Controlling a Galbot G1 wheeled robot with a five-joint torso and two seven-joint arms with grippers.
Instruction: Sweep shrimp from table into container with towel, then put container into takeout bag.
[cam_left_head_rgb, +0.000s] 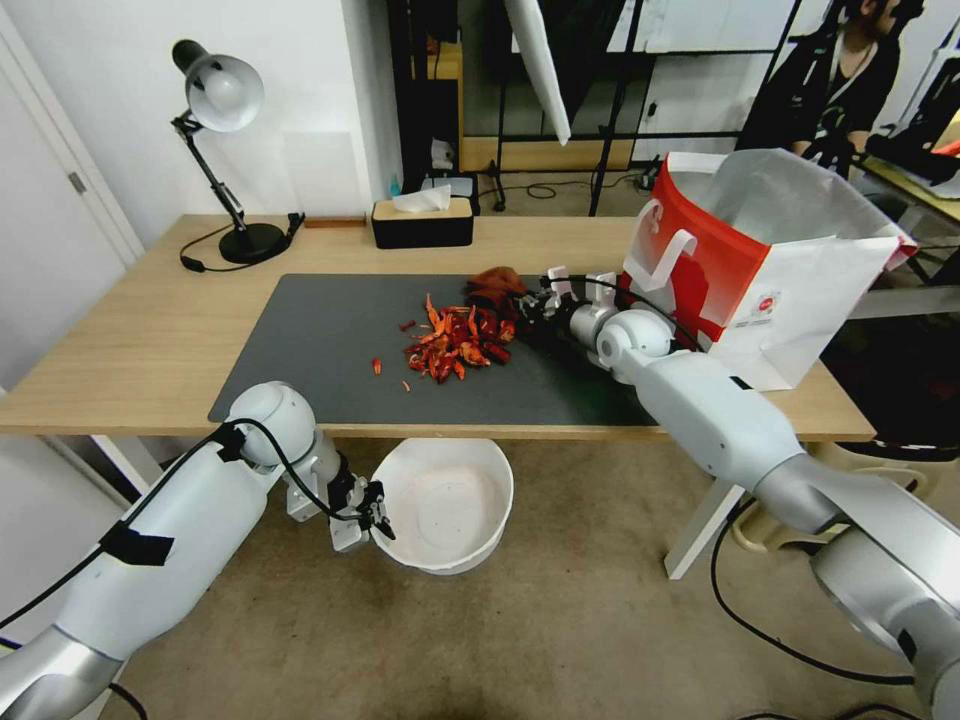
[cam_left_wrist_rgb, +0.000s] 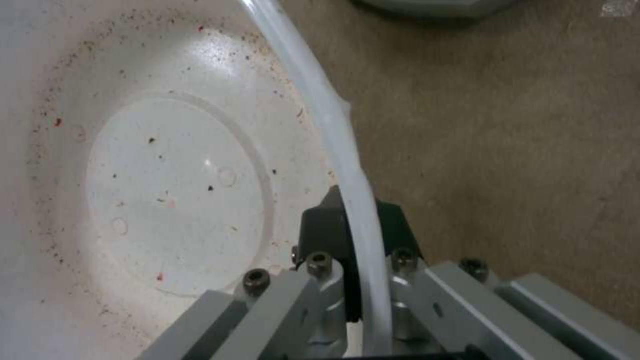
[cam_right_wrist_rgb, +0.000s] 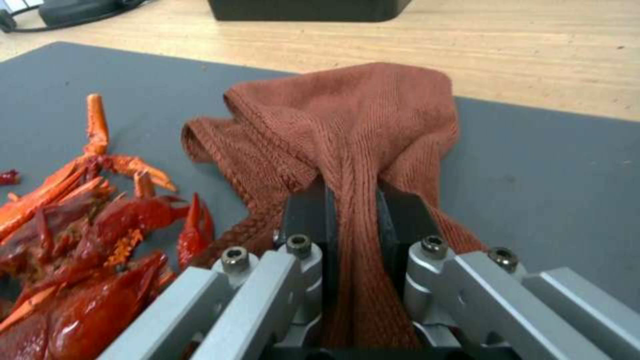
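Observation:
The shrimp (cam_left_head_rgb: 457, 342) lie heaped in the middle of the dark mat on the table (cam_left_head_rgb: 150, 330), with a few stray bits to the left. Just behind and right of the heap is the rust-brown towel (cam_left_head_rgb: 495, 284), and my right gripper (cam_left_head_rgb: 527, 304) is shut on it; the right wrist view shows the towel (cam_right_wrist_rgb: 347, 145) pinched between the jaws beside the shrimp (cam_right_wrist_rgb: 93, 235). Below the table's front edge, my left gripper (cam_left_head_rgb: 378, 520) is shut on the rim of the white container (cam_left_head_rgb: 447, 503). The container (cam_left_wrist_rgb: 180, 195) holds only specks. The takeout bag (cam_left_head_rgb: 770, 260) stands open at the table's right end.
A black tissue box (cam_left_head_rgb: 422, 222) and a desk lamp (cam_left_head_rgb: 222, 150) stand along the table's back edge. The floor below is tan carpet (cam_left_head_rgb: 560, 640). A white table leg (cam_left_head_rgb: 705, 525) slants down beside my right arm.

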